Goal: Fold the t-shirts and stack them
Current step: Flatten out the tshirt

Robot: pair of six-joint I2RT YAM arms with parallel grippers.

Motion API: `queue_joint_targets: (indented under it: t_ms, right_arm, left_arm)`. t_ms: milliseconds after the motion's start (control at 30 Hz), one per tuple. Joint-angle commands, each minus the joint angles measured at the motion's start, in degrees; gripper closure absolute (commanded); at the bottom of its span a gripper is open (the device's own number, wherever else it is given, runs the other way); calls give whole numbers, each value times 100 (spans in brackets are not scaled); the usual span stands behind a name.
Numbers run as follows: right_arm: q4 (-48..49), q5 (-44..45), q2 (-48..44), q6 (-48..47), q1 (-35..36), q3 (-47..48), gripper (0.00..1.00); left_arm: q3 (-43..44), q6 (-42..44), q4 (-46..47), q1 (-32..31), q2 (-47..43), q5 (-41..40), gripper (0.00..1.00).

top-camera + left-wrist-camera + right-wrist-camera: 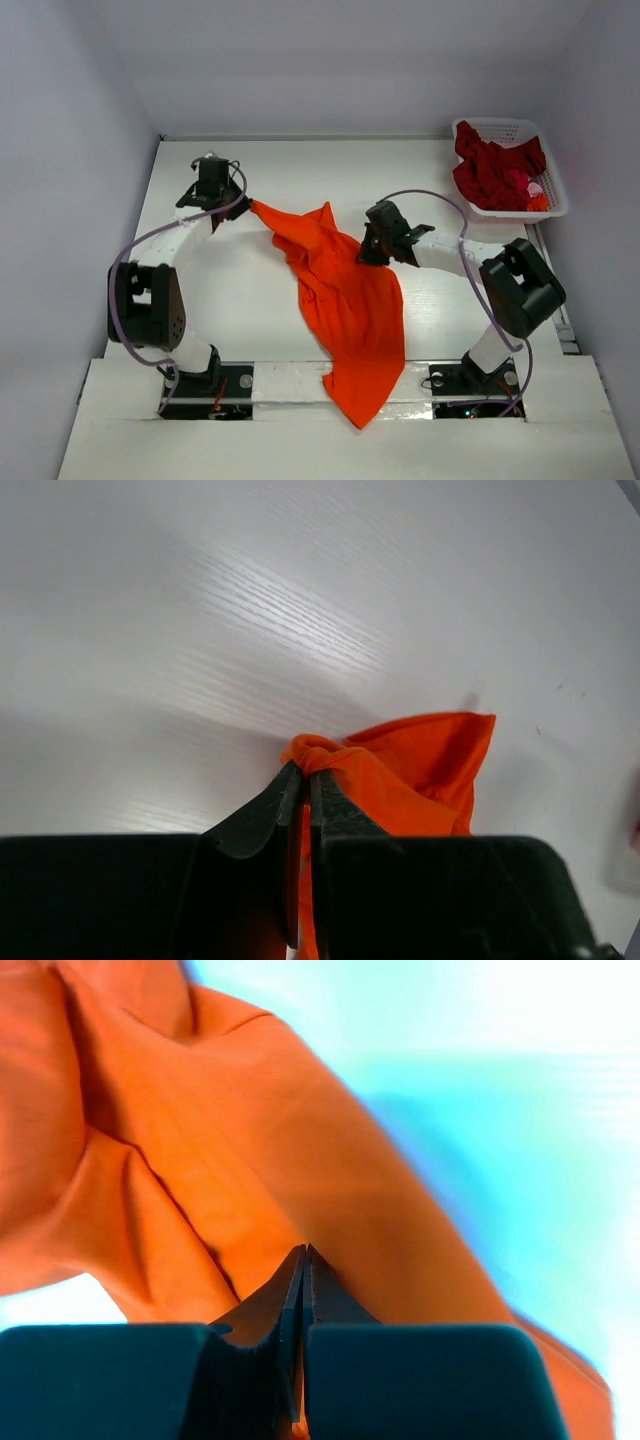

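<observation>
A bright orange t-shirt (345,300) stretches across the table between both grippers, and its lower part drapes over the near edge. My left gripper (245,205) is shut on a bunched corner of it at the upper left. In the left wrist view the cloth (420,760) is pinched at the fingertips of that gripper (305,768). My right gripper (366,255) is shut on the shirt's right edge. Up close, that gripper (304,1250) has its jaws together, with orange cloth (250,1140) filling the view behind them. Dark red t-shirts (490,170) lie heaped in a basket.
The white lattice basket (505,125) stands at the back right corner and also holds a bit of pink cloth (525,185). The white table (240,290) is walled on three sides. Both arm bases sit at the near edge.
</observation>
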Motion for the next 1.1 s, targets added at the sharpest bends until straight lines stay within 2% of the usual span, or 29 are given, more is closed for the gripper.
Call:
queue_joint_targets:
  t_ms: [0, 233, 400, 633, 867, 1067]
  right_arm:
    - [-652, 72, -405, 27, -127, 30, 100]
    - [-1215, -209, -388, -52, -180, 241, 100]
    - [-1224, -332, -115, -149, -180, 338, 100]
    - [-1005, -728, -62, -96, -180, -136, 100]
    - [-934, -850, -703, -35, -180, -945, 100]
    - [-1162, -764, -1705, 18, -180, -1578, 100]
  left_arm:
    - [435, 165, -173, 321, 334, 362, 100]
    - [1304, 280, -481, 550, 1098, 511, 100]
    - [1464, 236, -516, 550, 1442, 608, 100]
    - [1683, 262, -683, 603, 1591, 538, 100]
    - [1947, 332, -780, 919, 1854, 503, 100]
    - [2193, 446, -850, 1139, 2065, 442, 100]
